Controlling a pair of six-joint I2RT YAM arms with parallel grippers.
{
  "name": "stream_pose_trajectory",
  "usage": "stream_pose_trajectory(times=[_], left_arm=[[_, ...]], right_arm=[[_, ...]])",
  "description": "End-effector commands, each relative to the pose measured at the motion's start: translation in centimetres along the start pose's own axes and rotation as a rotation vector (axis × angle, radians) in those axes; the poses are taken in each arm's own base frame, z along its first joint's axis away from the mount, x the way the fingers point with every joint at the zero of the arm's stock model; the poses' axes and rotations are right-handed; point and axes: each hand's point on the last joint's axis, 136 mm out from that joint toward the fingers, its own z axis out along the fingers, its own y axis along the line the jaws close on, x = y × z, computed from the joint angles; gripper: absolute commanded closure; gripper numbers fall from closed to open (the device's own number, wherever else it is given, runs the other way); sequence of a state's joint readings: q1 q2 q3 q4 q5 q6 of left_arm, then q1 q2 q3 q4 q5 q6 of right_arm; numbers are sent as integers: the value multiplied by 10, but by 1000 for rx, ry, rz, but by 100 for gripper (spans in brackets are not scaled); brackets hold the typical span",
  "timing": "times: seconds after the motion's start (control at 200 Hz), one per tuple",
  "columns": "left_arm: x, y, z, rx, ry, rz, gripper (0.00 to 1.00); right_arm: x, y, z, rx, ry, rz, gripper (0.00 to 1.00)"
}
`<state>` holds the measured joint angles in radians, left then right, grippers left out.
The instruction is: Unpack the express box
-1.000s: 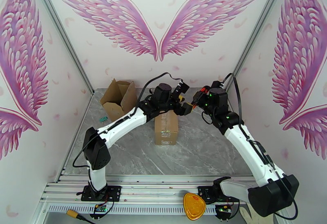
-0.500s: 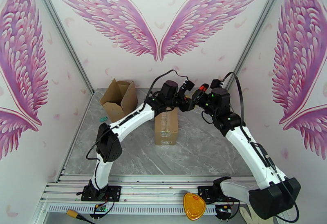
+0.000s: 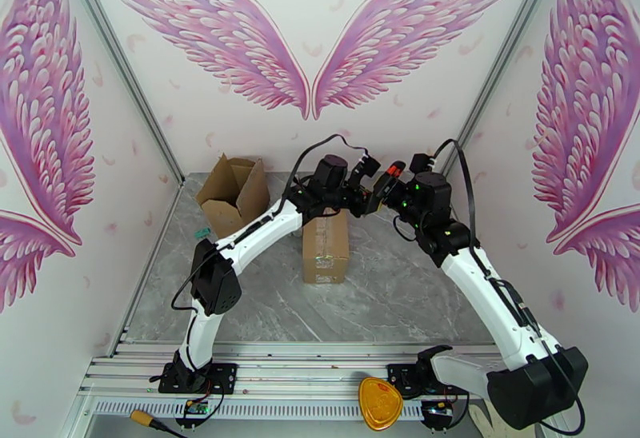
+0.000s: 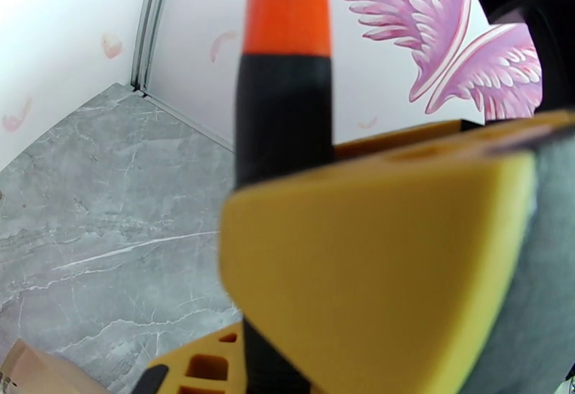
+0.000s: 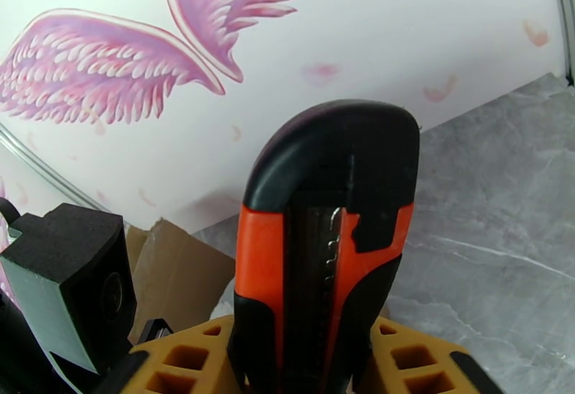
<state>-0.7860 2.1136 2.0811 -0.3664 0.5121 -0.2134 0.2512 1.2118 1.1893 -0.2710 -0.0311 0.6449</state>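
btwn both wrists, over the sealed express box (image 3: 326, 248): left gripper (image 4: 244, 302) pinches box cutter (image 5: 327, 244), right gripper (image 5: 309, 359) hold unclear; no cut yet, unpacking all ahead.

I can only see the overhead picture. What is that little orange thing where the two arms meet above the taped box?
Observer: A utility knife, orange and black, with its notched slider track facing the right wrist camera.
Visitor: Who has hold of it?
Observer: In the left wrist camera it runs between the left gripper's yellow fingers, seemingly pinched.
Visitor: And the other arm?
Observer: The right gripper's fingers flank the knife's orange part; I cannot tell whether they press on it.
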Motion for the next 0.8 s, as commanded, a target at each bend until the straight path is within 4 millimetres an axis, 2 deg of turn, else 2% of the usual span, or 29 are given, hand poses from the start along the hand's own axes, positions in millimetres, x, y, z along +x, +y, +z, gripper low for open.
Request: stream_pose_trajectory(times=[0.0, 0.11, 0.235, 0.325, 0.475, 0.645, 0.795], left_arm=[[-10, -5, -8, 23, -8, 27, 100], [-11, -5, -18, 31, -5, 48, 100], [-16, -4, -36, 41, 1, 87, 100], [-21, -10, -48, 93, 0, 99, 100], [-24, -24, -65, 207, 12, 97, 100], [-19, -42, -76, 321, 44, 88, 100], [-20, -53, -85, 368, 46, 99, 100]], right_arm=[[5, 12, 3, -78, 21, -81, 32], [1, 13, -2, -109, 11, -148, 17], [-6, 14, -9, -196, -12, -168, 13], [-11, 31, -19, -346, -53, -195, 11], [-8, 58, -31, -560, -46, -267, 10], [0, 76, -38, -762, 13, -283, 10], [1, 80, -38, -801, 19, -303, 16]])
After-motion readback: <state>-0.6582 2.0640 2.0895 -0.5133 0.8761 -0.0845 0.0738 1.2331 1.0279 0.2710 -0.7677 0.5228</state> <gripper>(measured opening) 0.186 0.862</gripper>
